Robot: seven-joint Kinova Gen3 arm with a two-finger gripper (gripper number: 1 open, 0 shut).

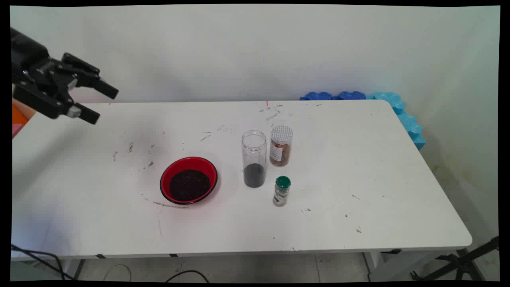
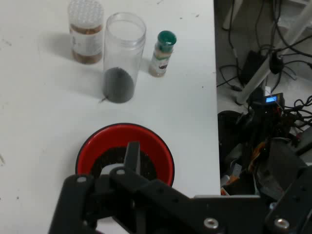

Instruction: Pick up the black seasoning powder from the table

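1. Black gripper (image 1: 101, 103) raised at far left, fingers spread, holding nothing.
2. Red bowl (image 1: 189, 180) of dark grains on white table (image 1: 358, 167).
3. Beside it: clear open jar (image 1: 254, 158), capped spice jar (image 1: 281, 145), green-lidded shaker (image 1: 281, 191).

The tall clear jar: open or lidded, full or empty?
Open and mostly empty: the tall clear jar stands upright with no lid on its rim, only a shallow dark layer at its bottom.

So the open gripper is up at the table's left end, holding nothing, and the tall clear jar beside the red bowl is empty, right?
Not quite: the tall clear jar has dark grains at its bottom, as the main view shows. The rest holds: the gripper is open and holding nothing, and the jar stands beside the red bowl.
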